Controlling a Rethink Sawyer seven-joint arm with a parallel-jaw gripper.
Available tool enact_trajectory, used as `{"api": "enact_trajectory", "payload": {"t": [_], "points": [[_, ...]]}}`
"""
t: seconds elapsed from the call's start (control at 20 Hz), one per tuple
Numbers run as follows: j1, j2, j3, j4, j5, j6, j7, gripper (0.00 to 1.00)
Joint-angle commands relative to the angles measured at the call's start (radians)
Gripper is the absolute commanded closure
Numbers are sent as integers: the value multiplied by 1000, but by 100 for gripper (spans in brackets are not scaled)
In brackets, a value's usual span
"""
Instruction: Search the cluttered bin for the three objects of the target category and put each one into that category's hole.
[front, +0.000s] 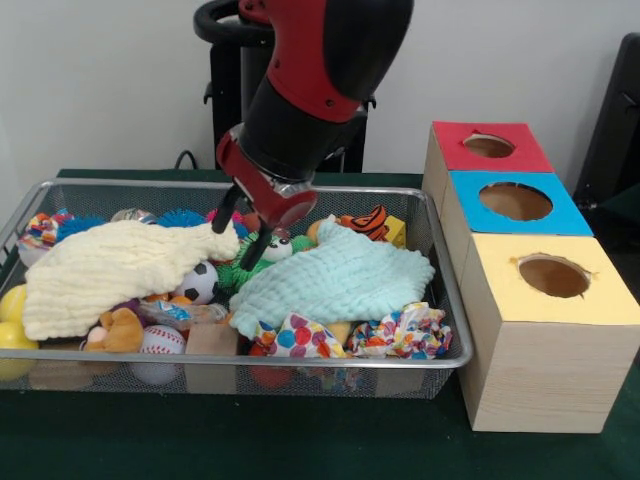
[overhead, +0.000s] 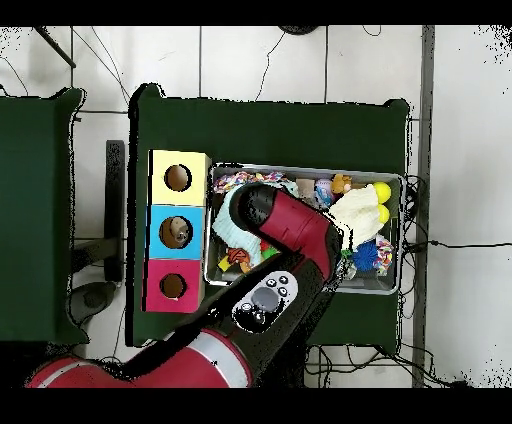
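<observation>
My gripper (front: 240, 234) hangs open over the middle of the wire bin (front: 452, 300), its two black fingers spread above a green spiky ball (front: 237, 272) and a small panda toy (front: 277, 247); nothing is held. A pale yellow cloth (front: 110, 268) covers the bin's left part and a mint cloth (front: 335, 282) covers the centre right. Around them lie a soccer ball (front: 201, 283), a baseball (front: 160, 342), a tiger toy (front: 368, 221) and yellow balls (front: 12, 305). In the overhead view the arm (overhead: 290, 228) hides the gripper and much of the bin (overhead: 402, 215).
Three wooden boxes with round holes stand beside the bin: red (front: 488, 146), blue (front: 516, 201) and yellow (front: 552, 275); overhead they show as yellow (overhead: 178, 177), blue (overhead: 176, 231), red (overhead: 173, 286). Polka-dot cloths (front: 300, 336) and a wooden block (front: 211, 340) lie at the bin's front.
</observation>
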Motion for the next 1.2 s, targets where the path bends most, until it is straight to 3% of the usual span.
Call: {"api": "enact_trajectory", "payload": {"t": [0.05, 0.3, 0.6, 1.2], "points": [[-27, 12, 110, -77, -46, 198, 137, 0], [-16, 15, 97, -69, -61, 116, 131, 0], [-12, 32, 70, -82, -43, 142, 192, 0], [-32, 43, 109, -47, 26, 112, 282, 0]]}}
